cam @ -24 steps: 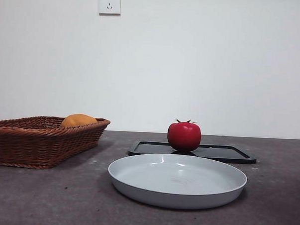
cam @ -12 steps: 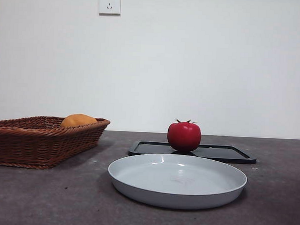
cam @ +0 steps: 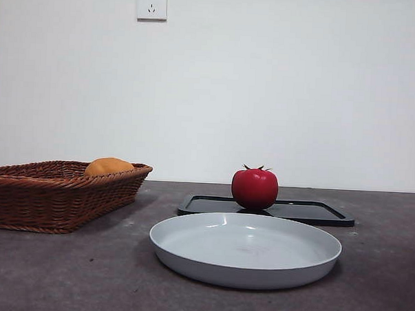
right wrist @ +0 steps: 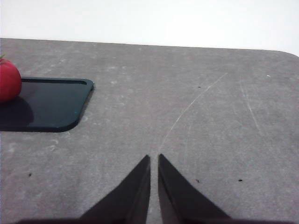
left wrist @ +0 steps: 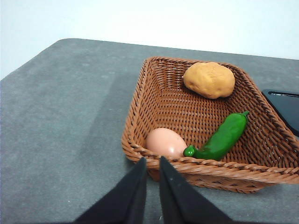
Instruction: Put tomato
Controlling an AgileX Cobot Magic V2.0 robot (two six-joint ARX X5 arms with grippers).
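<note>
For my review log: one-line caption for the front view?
Tomato on black tray behind empty white plate; wicker basket alongside.

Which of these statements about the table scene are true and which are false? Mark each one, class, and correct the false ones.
1. The glossy red tomato stands on the flat black tray. True.
2. The shallow grey round plate holds the tomato. False: nothing lies on the plate.
3. The brown woven wicker basket holds a green pepper, a pale egg and a rounded orange-yellow potato. True.
4. The left hand is gripping the green pepper. False: it hovers outside the basket's rim, jaws nearly closed on nothing.
5. The right hand holds the tomato. False: it is over bare table, apart from the tomato.
</note>
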